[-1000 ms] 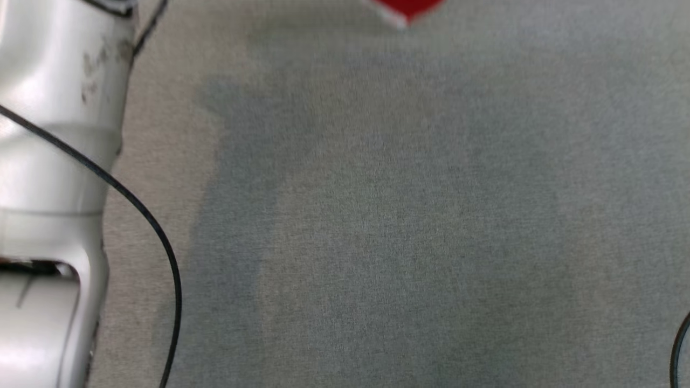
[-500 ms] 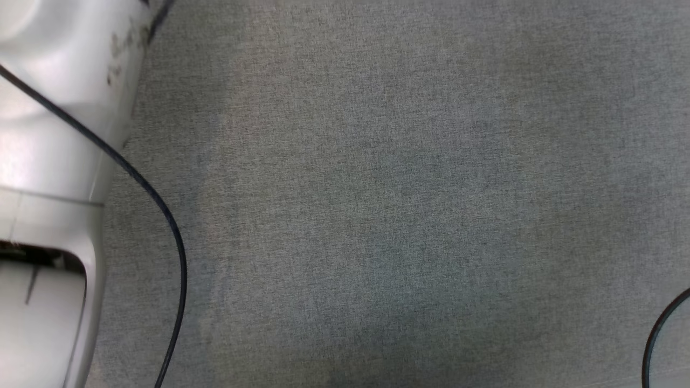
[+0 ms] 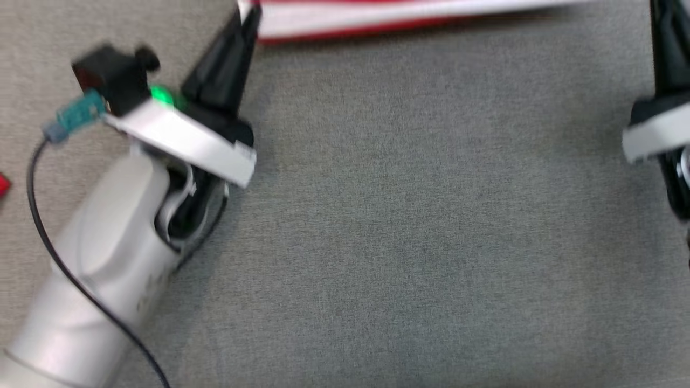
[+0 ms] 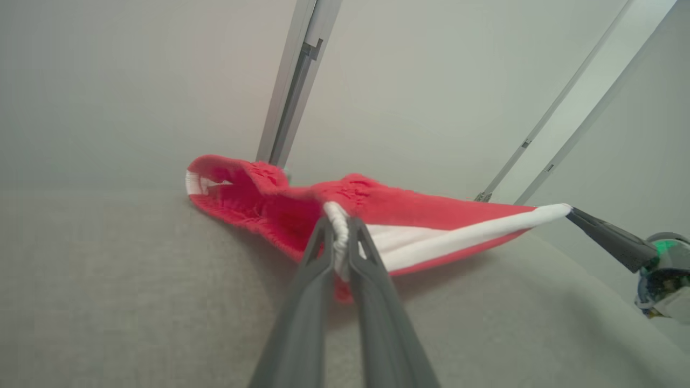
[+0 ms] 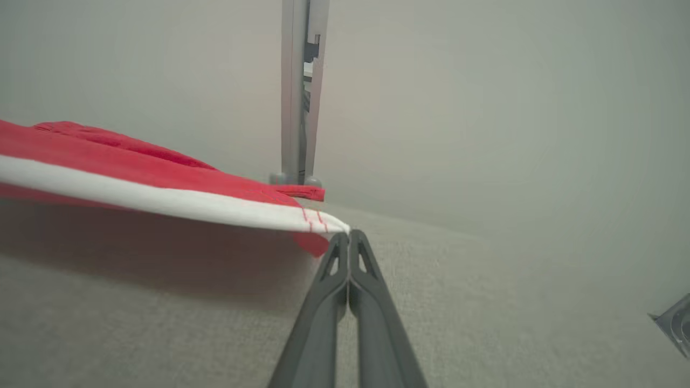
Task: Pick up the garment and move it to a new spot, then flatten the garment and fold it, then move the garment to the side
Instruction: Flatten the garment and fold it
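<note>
Mid-flattening, I judge: the left gripper (image 4: 338, 229) and right gripper (image 5: 349, 237) each pinch the red garment (image 4: 420, 207) by its white hem (image 5: 161, 202), taut over the worktop (image 3: 431, 242), so an even lowering should come next.

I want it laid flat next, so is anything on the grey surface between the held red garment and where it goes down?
Nothing visible. The garment, pinched by the left gripper and right gripper, is stretched over the grey surface, which looks bare beneath it. An upright metal post stands behind it.
</note>
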